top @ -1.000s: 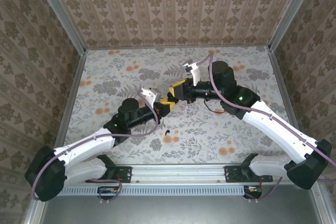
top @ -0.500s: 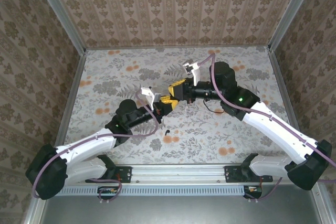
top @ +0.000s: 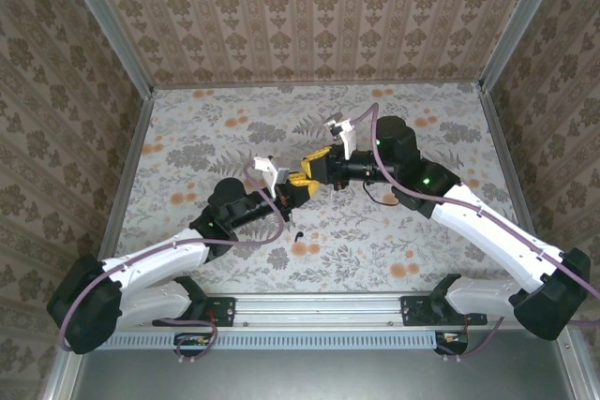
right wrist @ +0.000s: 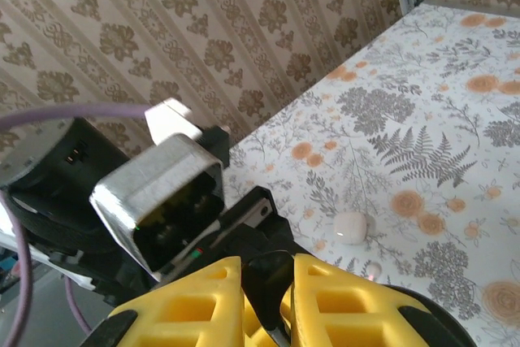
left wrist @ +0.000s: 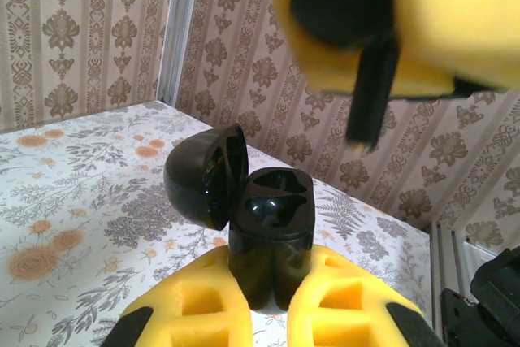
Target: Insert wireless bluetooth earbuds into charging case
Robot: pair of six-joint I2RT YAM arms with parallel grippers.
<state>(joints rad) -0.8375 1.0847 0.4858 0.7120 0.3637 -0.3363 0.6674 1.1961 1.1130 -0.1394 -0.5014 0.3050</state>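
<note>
1. The left pincer point(left wrist: 268, 302) is pressed together on the base of the charging case point(left wrist: 272, 217). It holds the case upright above the middle of the desk point(top: 187, 128), with the wells facing up.
2. The right pincer point(right wrist: 264, 298) pinches one earbud point(left wrist: 370, 87), whose stem points down, roughly in line with the wells.
3. In the left wrist view the earbud hangs above the case and off to its right, apart from it. I judge the coming move to be a short sideways shift over a well, then a descent.
4. The lid point(left wrist: 207, 176) stands open on the far side from the earbud, so that approach looks free.
5. The second earbud point(top: 297, 234) lies on the desk towards its near edge, nearer the left arm.
</note>
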